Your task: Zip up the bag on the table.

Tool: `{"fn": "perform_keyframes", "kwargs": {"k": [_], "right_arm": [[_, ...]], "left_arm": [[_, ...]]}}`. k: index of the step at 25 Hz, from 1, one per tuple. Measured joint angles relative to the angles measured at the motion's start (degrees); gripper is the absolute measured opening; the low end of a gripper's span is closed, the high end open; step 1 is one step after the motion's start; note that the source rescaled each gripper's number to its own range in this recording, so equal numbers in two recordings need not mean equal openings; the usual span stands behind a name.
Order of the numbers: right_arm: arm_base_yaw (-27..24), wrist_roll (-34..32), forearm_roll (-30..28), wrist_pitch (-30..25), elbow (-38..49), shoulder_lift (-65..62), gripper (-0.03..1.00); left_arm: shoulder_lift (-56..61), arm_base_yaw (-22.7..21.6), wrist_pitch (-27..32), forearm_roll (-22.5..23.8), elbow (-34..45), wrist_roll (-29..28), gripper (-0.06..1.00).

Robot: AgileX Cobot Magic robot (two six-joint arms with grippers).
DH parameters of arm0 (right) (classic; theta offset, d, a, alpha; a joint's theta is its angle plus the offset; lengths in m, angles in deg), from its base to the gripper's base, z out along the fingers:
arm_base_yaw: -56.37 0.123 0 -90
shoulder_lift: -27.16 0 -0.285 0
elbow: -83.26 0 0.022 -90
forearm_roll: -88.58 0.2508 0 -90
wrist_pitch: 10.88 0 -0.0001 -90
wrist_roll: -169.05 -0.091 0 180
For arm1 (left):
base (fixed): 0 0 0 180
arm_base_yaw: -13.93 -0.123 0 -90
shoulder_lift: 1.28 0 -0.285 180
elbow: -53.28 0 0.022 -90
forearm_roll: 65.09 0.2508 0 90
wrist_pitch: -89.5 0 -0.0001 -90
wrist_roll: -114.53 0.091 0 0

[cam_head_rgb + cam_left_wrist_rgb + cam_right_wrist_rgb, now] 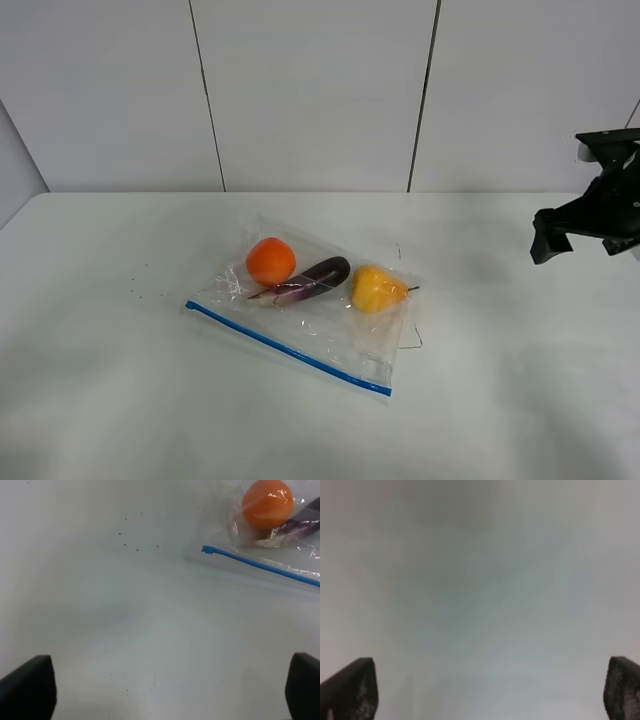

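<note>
Item: clear zip bag [310,305], zipper not yet worked, both grippers empty.

Bag lies flat near the middle of the table [100,400], blue zipper strip [290,350] along its near edge; orange [270,261], purple aubergine [312,280] and yellow pear [377,288] sit behind the strip inside the film. Right gripper [553,243] hangs well to the right of the bag, jaws spread wide with only bare table between them. Left gripper [170,690] views the strip's left end [207,550] from nearby, jaws likewise wide apart. Risks, as judged: slick crinkly film may slide if the strip is pinched unanchored; fruit bulk may hold the strip's lips apart.
</note>
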Motion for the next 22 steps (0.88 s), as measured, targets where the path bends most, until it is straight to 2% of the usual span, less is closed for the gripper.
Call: {"fn": "perform_keyframes", "kwargs": {"k": [7,15,22], "right_arm": [[0.00,0.08,-2.46,1.27,9.38,-9.74,1.00],[0.00,0.00,-1.84,1.74,21.95,-29.30,1.00],[0.00,-0.05,-0.49,-2.30,26.70,-43.95,1.00]], "left_arm": [[0.00,0.00,0.00,0.00,0.00,0.00,1.00],[0.00,0.00,0.00,0.00,0.00,0.00,1.00],[0.00,0.00,0.00,0.00,0.00,0.00,1.00]]}}
